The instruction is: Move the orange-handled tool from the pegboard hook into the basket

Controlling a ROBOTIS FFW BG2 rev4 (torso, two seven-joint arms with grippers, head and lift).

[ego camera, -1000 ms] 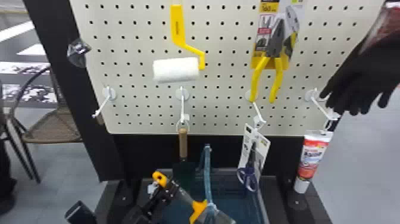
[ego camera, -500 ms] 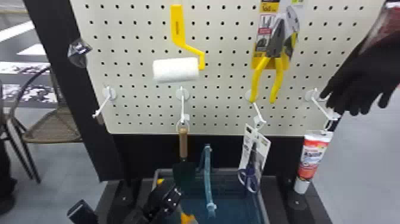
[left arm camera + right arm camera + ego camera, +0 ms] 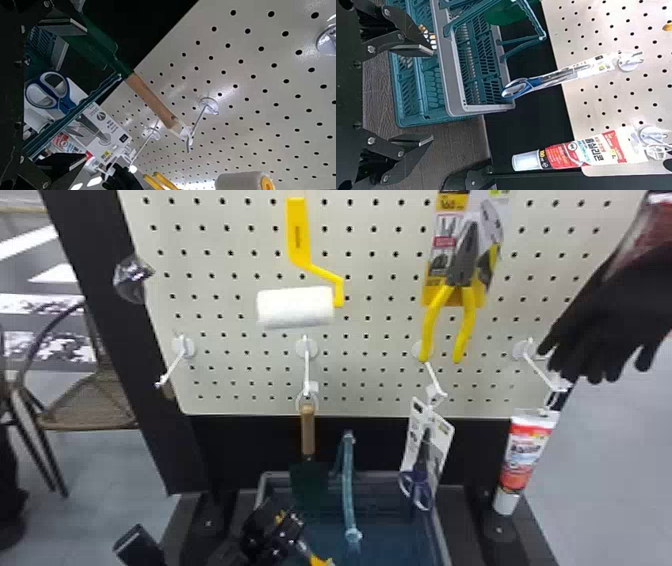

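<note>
The left hand [image 3: 272, 530] is low over the left part of the basket [image 3: 441, 535]; in its wrist view the left hand [image 3: 86, 94] has its fingers spread wide, nothing caught between them. Just beside it, by the head view's bottom edge, pokes a bit of the orange-handled tool [image 3: 322, 561]; it seems to be down in the basket, though that corner's hard to make out. The right hand [image 3: 432, 95] is partly open, and empty. A wooden-handled trowel [image 3: 308, 430] hangs to the left of the basket's raised handle [image 3: 349, 490], with carded scissors [image 3: 422, 490] and a tube [image 3: 522, 455] on hooks to its right. Higher on the pegboard [image 3: 225, 315] are a paint roller [image 3: 295, 307] and yellow-handled pliers [image 3: 465, 290].
</note>
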